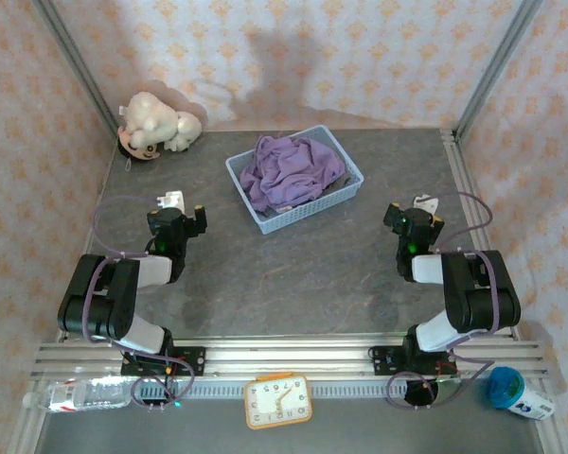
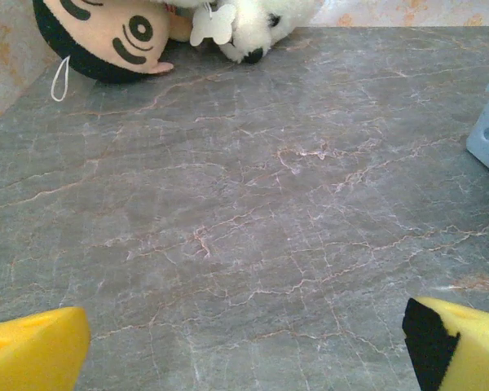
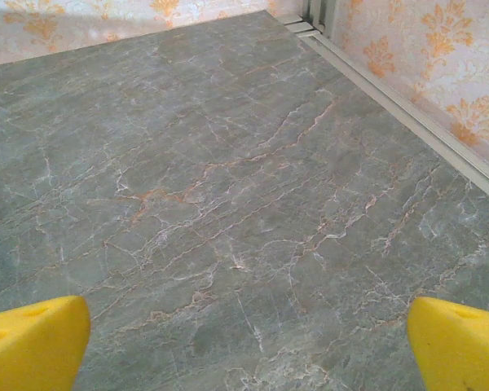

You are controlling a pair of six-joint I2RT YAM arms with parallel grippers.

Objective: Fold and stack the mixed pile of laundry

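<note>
Pincers: left pincer [image 2: 244, 350], right pincer [image 3: 248, 346] both apart, empty.
Grasp: we would pinch the lilac shirt [image 1: 293, 170] at its top ridge, clear of the basket [image 1: 308, 210].
Layers: perhaps 2.

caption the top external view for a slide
Left gripper and right gripper sit open, lilac laundry heaped in the blue basket.

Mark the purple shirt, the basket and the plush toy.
purple shirt [image 1: 293, 168], top view, middle of the crumpled cloth
basket [image 1: 308, 210], top view, near lattice wall
plush toy [image 1: 161, 118], top view, white body
</note>
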